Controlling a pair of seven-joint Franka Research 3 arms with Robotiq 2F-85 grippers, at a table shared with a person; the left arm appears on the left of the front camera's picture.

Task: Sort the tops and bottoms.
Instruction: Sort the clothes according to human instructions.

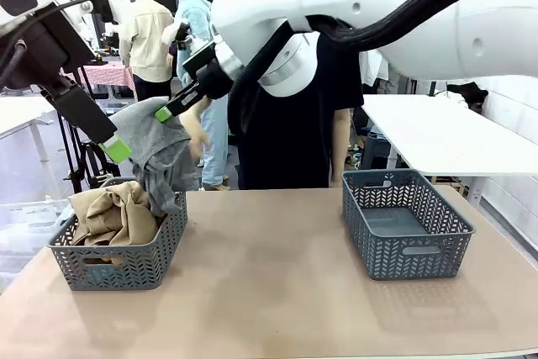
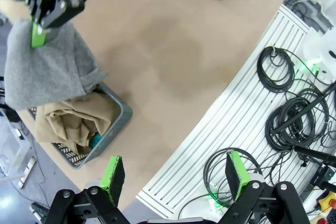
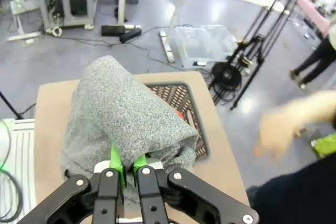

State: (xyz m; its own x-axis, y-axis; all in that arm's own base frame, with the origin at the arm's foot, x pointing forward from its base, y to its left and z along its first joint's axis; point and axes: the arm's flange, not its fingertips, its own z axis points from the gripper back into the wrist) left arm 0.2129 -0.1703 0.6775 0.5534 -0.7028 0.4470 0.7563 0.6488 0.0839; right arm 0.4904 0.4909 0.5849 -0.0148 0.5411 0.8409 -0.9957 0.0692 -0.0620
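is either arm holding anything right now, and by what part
The right pincer is shut on the grey garment, pinching a fold at its top so it hangs over the left basket. The left pincer is open and holds nothing.

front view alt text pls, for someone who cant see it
The right gripper is shut on a heather grey garment, holding it above the left basket, which holds a tan khaki garment. The left gripper hangs open beside it; the right basket is empty.

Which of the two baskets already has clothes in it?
The left basket: the tan garment lies in it, and the grey garment, held by the right gripper, hangs over it. The right basket holds nothing.
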